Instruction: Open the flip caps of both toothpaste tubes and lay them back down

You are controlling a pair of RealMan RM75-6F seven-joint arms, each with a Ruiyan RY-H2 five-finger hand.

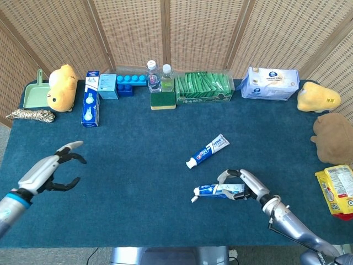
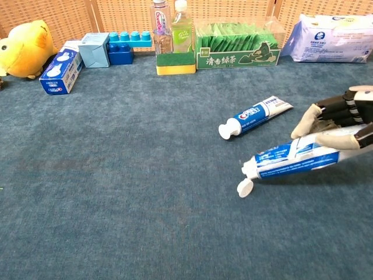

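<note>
Our right hand [image 1: 246,185] has its fingers wrapped around the near toothpaste tube [image 2: 291,160], holding it low over the blue table cloth [image 1: 138,143] near the front edge, tube lying roughly level with its nozzle end pointing toward our left. Its flip cap [image 2: 245,187] is hanging open, a white disc dangling just below the nozzle. Whether the tube actually touches the cloth we can't tell. The right forearm comes in from the lower right corner. Our left hand [image 1: 55,168] is way off on the far left side, holding nothing, thumb and fingers spread apart in a loose claw, well clear of both tubes. The second toothpaste tube [image 1: 208,150] lies flat on the cloth just behind the held one, angled, cap end toward us; its cap looks shut. Along the back we've got a light bulb box [image 1: 91,106], blue blocks [image 1: 131,84], two bottles [image 1: 159,76] behind a sponge, a green packet box [image 1: 203,88], a wipes pack [image 1: 269,83] and a yellow plush [image 1: 61,87].
</note>
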